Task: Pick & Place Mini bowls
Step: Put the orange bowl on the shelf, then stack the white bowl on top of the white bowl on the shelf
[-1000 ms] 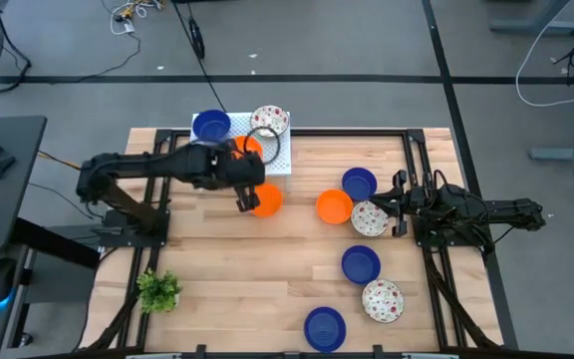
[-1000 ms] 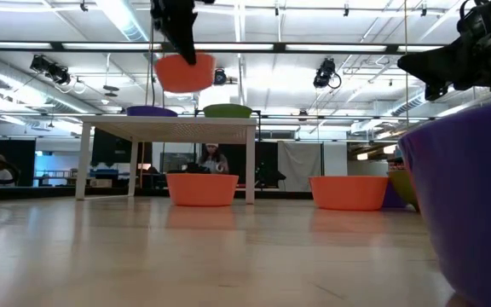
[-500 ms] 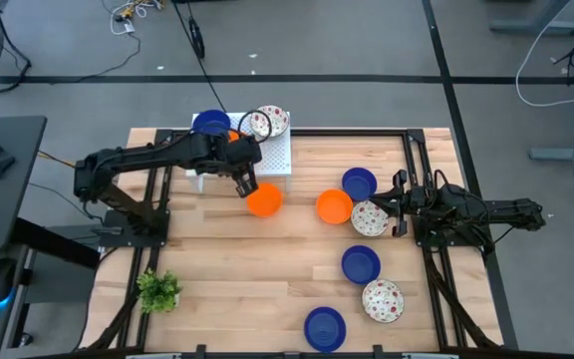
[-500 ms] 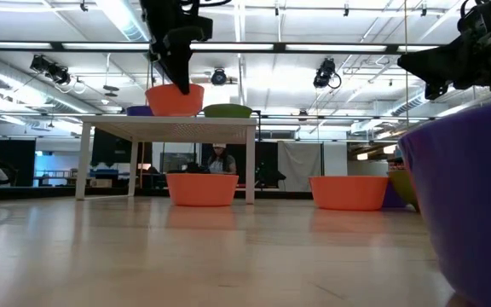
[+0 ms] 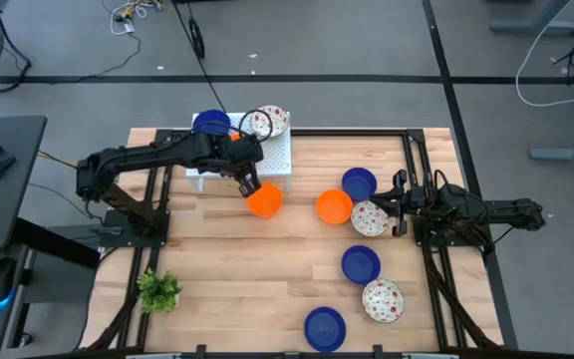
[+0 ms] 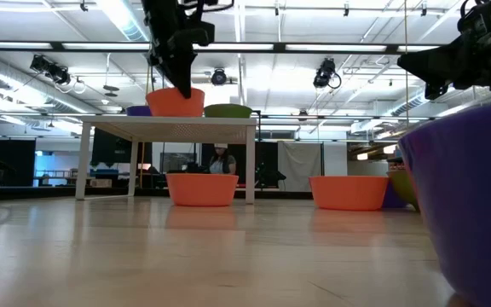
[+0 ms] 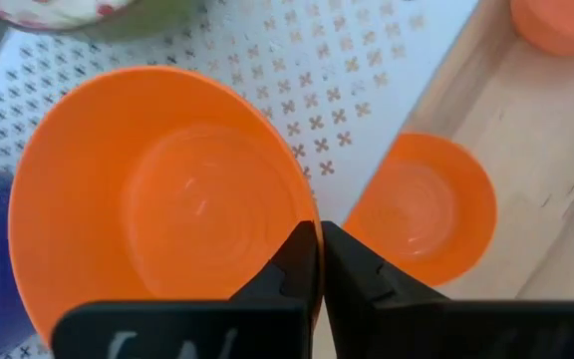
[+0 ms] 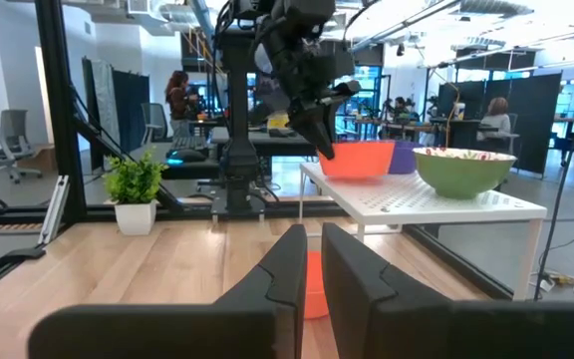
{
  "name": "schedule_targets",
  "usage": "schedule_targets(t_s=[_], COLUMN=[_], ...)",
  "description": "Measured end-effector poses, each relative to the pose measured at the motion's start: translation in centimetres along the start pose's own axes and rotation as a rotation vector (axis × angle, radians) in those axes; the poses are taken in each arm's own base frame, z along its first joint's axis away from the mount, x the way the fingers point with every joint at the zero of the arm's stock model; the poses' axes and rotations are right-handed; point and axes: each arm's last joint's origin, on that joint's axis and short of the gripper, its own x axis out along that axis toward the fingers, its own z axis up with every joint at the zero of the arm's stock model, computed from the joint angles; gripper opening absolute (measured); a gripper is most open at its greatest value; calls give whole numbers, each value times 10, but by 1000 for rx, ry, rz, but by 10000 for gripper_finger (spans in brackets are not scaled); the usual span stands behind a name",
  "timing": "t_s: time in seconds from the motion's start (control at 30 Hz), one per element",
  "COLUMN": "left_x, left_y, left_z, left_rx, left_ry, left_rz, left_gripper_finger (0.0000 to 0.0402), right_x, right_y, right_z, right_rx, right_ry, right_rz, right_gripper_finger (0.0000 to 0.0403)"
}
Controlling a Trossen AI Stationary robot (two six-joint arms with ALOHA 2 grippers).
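Right now the placing step is in hand, and everything can be read from the white perforated rack [image 5: 250,158] that stands at the far left part of the pale wooden bench [image 5: 267,269]. On the rack's top sit a solid blue round bowl [image 5: 210,124] at its far corner and a white speckled shallow bowl [image 5: 270,121] beside it. The left arm reaches over the rack, and its end effector [image 7: 319,261] is clenched on the rim of a solid orange round mini bowl [image 7: 162,202], one finger inside and one outside. In the low view that held bowl [image 6: 176,101] looks to be at the rack's top surface, though I cannot tell whether it rests there fully. Just off the rack's near edge, down on the bench, lies a second orange bowl [image 5: 263,200]. Further from the rack, toward the right side, lie another orange bowl [image 5: 334,206], three blue bowls and two speckled ones. The right end effector [image 5: 399,204] waits well apart from the rack beside that cluster, fingers close together and holding nothing.

As I judge it, the next move calls for settling the held bowl flat, releasing the rim, and lifting straight up without dragging the bowl or nudging its neighbours.
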Motion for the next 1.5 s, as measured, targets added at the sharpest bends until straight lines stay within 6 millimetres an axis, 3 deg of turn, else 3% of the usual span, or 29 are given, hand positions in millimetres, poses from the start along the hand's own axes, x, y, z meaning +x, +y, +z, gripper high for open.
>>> schedule_targets(t_s=[0.2, 0.5, 0.7, 1.0, 1.13, 1.23, 1.37, 1.5], left_x=[16, 13, -8, -69, -90, -93, -84, -61], left_y=[-5, -4, 1, 0, -21, -45, -86, -129], left_z=[3, 1, 5, 17, 6, -10, -36, -60], left_rx=[18, 19, 1, -41, 14, 54, 58, 42], left_ry=[34, 50, 74, -8, -148, -233, -397, -570], left_rz=[30, 27, -1, -61, -46, -14, 24, 16], left_gripper_finger=[42, 159, 205, 214, 208, 203, 196, 193], right_x=[0, 0, 0, 0, 0, 0, 2, 7], right_y=[0, 0, 0, 0, 0, 1, 3, 6], right_z=[0, 0, 0, -2, -7, -10, -10, -2], right_rx=[3, 2, -1, -41, -15, 24, 68, 126], right_ry=[1, 1, 1, 25, 75, 102, 169, 261], right_rz=[0, 0, 0, 2, 4, 7, 28, 46], right_gripper_finger=[40, 40, 40, 40, 40, 40, 40, 40])
